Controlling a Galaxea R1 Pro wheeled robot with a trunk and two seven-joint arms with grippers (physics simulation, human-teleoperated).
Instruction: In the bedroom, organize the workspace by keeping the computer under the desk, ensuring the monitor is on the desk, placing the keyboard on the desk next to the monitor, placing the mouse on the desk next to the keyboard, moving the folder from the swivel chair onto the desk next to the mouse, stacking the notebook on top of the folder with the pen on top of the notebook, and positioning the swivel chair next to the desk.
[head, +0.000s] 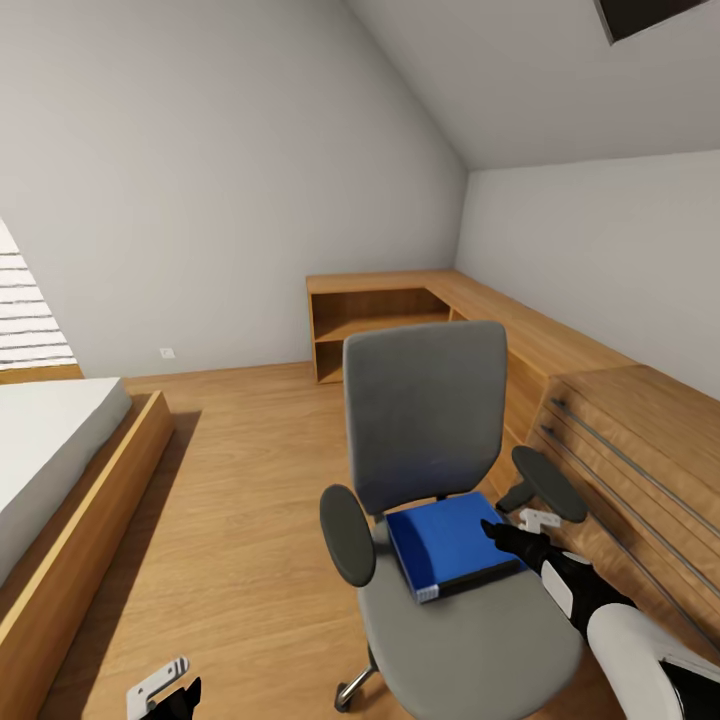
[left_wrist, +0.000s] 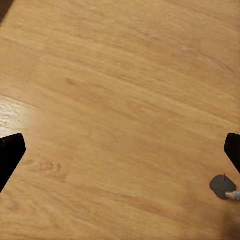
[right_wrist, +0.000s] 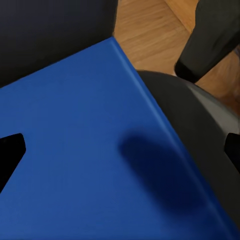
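Folder (head: 455, 545): blue, lies flat on the seat of the chair (head: 425, 410), close to the backrest, one corner toward the front of the seat.
Right gripper (head: 497, 528): hovers just above the folder's right edge. In the right wrist view the blue cover (right_wrist: 85, 150) lies between the two dark fingers (right_wrist: 10, 155), which stand wide apart and grasp nothing; a soft shadow falls on the cover.
Left gripper (head: 170, 695): low beside the robot, over the bare wood floor (left_wrist: 120, 100). Its fingers (left_wrist: 10, 155) are released too and hold nothing.
Chair: gray, with armrests on both sides; the right armrest (head: 548, 483) is very near the right arm.
Desk (head: 520, 335): wood, runs along the right wall, with drawers near the robot. The folder must go there.
Bed (head: 60, 450): at the left, well apart.
Step, as I judge: reaching to take the folder.
Risk: the folder is flat and thin, so fingers coming from above may only push it along the seat. The chair rolls and turns, so a push could move it away. The arm could also knock the right armrest.
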